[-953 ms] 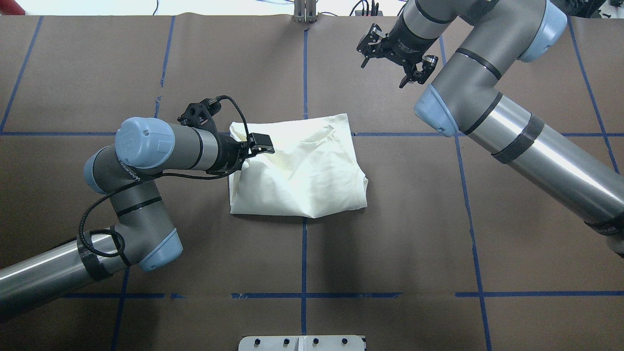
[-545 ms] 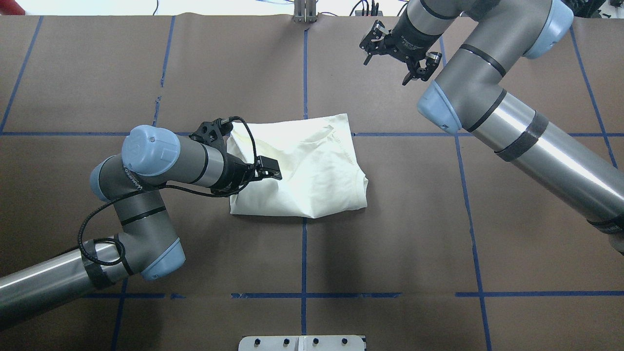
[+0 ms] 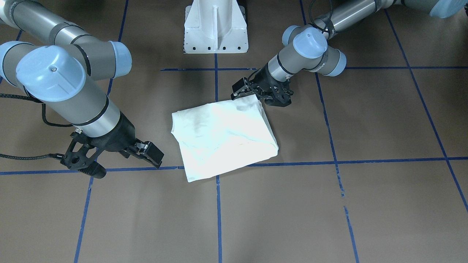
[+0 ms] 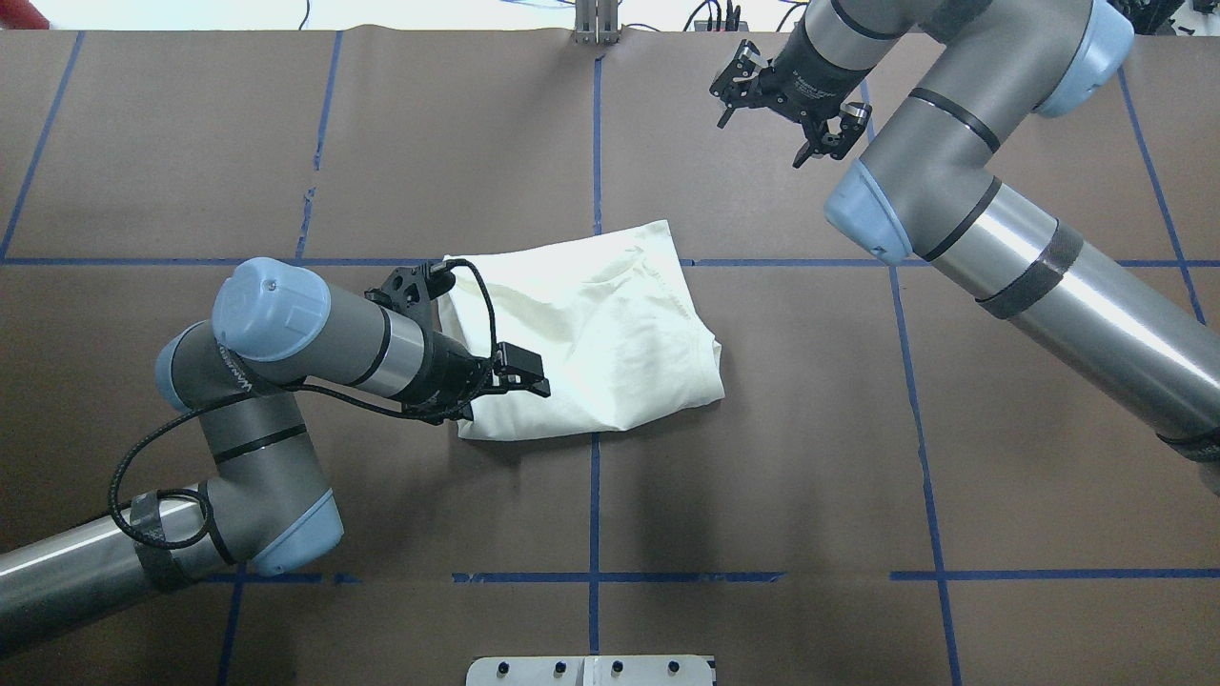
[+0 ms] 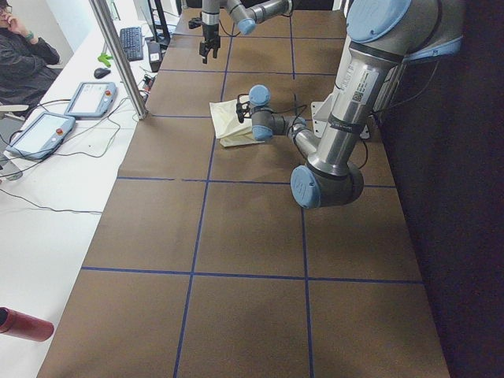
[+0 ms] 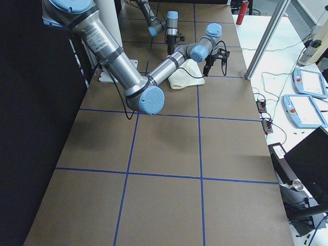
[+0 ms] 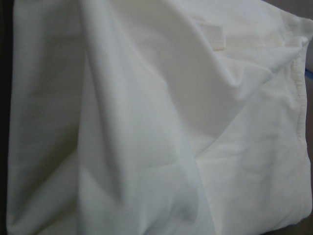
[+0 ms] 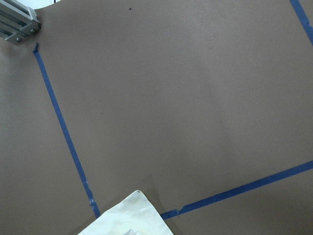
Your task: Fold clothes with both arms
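One T-shirt; two arms; one pedestal.

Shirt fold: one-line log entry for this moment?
shirt: folded, plain side up | left gripper: at shirt's edge, jaws unclear | right gripper: apart from shirt, holding nothing

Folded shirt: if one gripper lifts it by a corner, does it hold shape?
Probably not: the shirt shows soft creases and loose stacked layers, so it would likely droop and unfold. Pushed, it seems likelier to slide whole than bunch; its edges lie uneven on the table.
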Controlling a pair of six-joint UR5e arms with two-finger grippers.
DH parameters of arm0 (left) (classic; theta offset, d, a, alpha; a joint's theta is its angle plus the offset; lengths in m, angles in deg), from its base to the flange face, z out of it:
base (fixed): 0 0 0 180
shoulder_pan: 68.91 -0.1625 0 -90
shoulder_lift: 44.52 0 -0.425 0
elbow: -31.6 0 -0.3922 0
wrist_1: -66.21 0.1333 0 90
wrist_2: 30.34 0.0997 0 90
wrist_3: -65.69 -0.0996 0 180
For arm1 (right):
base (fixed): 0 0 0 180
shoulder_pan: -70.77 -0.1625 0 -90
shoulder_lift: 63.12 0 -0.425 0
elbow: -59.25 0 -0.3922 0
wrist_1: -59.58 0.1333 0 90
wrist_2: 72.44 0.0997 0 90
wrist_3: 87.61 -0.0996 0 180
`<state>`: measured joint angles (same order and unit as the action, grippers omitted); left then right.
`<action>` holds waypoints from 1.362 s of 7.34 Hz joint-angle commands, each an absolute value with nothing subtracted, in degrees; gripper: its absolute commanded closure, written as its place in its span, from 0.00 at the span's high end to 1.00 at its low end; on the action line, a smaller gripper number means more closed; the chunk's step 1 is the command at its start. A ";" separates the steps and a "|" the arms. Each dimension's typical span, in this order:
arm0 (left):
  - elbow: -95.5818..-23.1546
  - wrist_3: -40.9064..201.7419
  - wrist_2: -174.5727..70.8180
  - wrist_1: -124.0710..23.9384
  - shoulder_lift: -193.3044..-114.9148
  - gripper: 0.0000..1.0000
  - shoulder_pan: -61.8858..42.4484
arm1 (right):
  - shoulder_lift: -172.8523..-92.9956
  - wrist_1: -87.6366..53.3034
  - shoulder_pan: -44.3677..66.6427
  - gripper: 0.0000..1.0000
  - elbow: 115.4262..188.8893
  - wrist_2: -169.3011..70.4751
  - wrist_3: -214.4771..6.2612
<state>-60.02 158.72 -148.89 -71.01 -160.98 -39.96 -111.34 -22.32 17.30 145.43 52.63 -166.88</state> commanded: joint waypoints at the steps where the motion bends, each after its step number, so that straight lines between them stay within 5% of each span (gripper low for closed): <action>1: -60.33 159.02 -148.47 -70.98 -161.05 1.00 -43.94 | -111.46 -22.42 17.16 1.00 145.56 52.63 -166.88; 4: -63.47 159.29 -145.74 -70.55 -160.54 1.00 -46.59 | -111.63 -22.33 16.98 1.00 145.56 52.63 -166.80; 6: -71.10 158.59 -145.66 -69.76 -153.54 1.00 -46.16 | -113.20 -22.33 16.63 1.00 146.69 52.63 -164.44; 10: -84.84 128.10 -146.97 -45.23 -144.00 1.00 -26.18 | -124.08 -22.51 8.83 1.00 149.78 52.55 -141.05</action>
<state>-81.75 139.07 -146.71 -55.01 -144.85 -33.43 -120.66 -22.44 11.70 149.55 52.61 -150.28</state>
